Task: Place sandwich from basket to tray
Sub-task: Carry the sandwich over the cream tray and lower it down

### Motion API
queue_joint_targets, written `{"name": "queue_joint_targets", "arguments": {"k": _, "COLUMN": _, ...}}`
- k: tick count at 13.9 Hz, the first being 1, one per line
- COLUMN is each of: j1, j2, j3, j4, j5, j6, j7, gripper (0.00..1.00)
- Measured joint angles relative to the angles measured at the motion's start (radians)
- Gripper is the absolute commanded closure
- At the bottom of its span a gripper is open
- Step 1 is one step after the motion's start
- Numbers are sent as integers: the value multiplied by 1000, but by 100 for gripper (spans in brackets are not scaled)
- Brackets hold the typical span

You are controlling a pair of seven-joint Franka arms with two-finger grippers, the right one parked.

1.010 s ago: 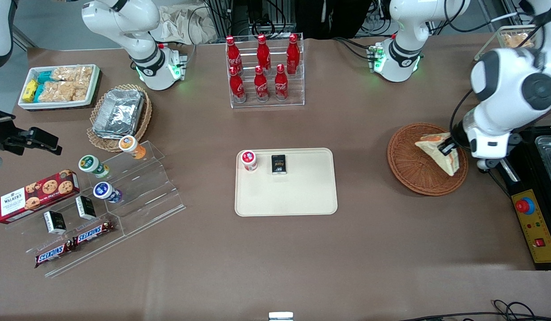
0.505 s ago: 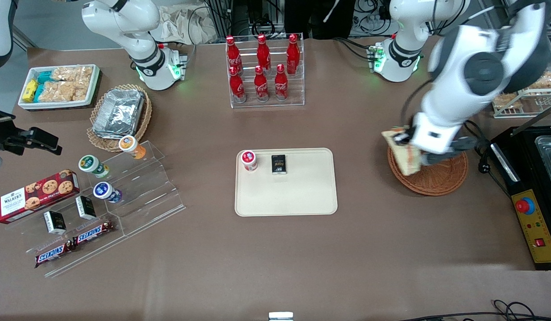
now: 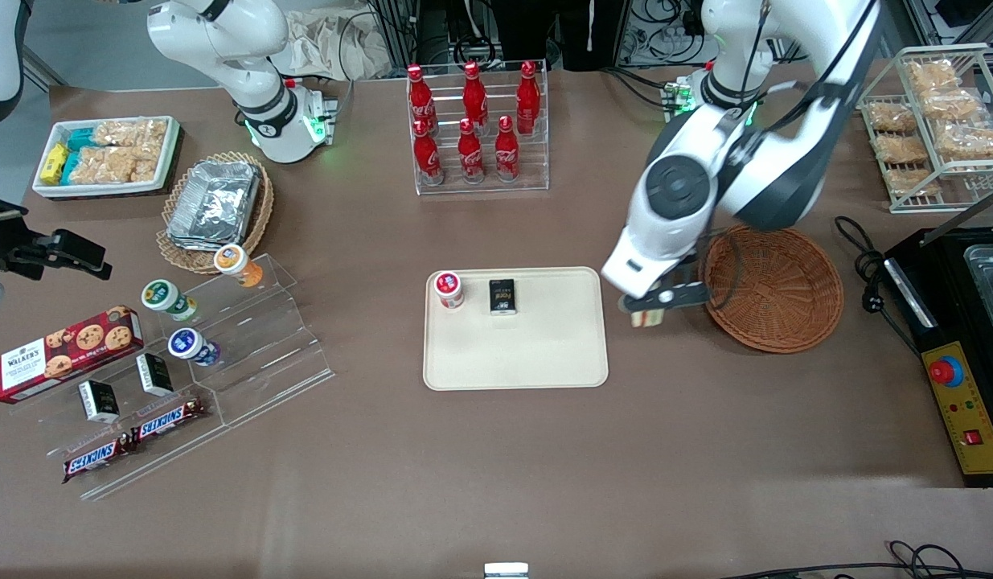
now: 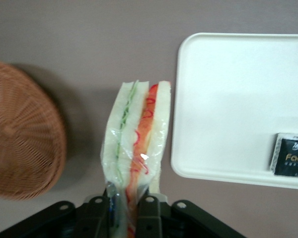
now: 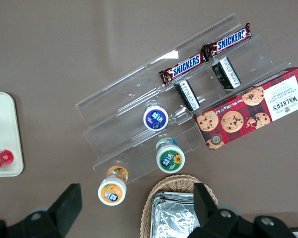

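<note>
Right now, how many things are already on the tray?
2. A red-lidded cup and a small black packet sit side by side on the tray. The gripper holds the sandwich between basket and tray.

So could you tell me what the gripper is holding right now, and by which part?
The gripper holds the wrapped sandwich by one end, between basket and tray.

Six red cola bottles (image 3: 472, 121) stand in one clear rack (image 3: 536, 181), and the stepped stand (image 3: 263, 354) holds two Snickers bars (image 3: 168, 419), one Walker's cookie box (image 3: 66, 352), three small cups (image 3: 166, 297) and two black packets (image 3: 100, 400). One cream tray (image 3: 544, 354) carries one red-lidded cup (image 3: 449, 289) and one black packet (image 3: 502, 296). Between it and one of two wicker baskets (image 3: 773, 288), one gripper (image 3: 661, 299) clamps one sandwich (image 4: 136, 144).
</note>
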Motion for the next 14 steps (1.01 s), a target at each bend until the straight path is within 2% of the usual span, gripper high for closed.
{"name": "queue_joint_targets", "arguments": {"k": 5, "j1": -31, "j2": 204, "j3": 0, "j4": 24, "j5": 73, "j6": 184, "j7": -3, "gripper": 100}}
{"name": "queue_joint_targets", "arguments": {"k": 9, "j1": -51, "j2": 270, "j3": 0, "j4": 48, "j5": 103, "j6": 241, "j7": -7, "gripper": 100}}
{"name": "queue_joint_targets", "arguments": {"k": 10, "j1": -52, "j2": 281, "j3": 0, "j4": 51, "j5": 124, "j6": 250, "j7": -19, "gripper": 96}}
{"name": "queue_joint_targets", "arguments": {"k": 11, "j1": -53, "j2": 294, "j3": 0, "j4": 51, "j5": 149, "j6": 264, "j7": -36, "gripper": 73}}
{"name": "queue_joint_targets", "arguments": {"k": 12, "j1": -55, "j2": 310, "j3": 0, "j4": 52, "j5": 173, "j6": 282, "j7": -57, "gripper": 25}}
{"name": "queue_joint_targets", "arguments": {"k": 13, "j1": -59, "j2": 323, "j3": 0, "j4": 52, "j5": 191, "j6": 293, "j7": -75, "gripper": 0}}
{"name": "queue_joint_targets", "arguments": {"k": 14, "j1": -62, "j2": 335, "j3": 0, "j4": 52, "j5": 206, "j6": 299, "j7": -86, "gripper": 0}}
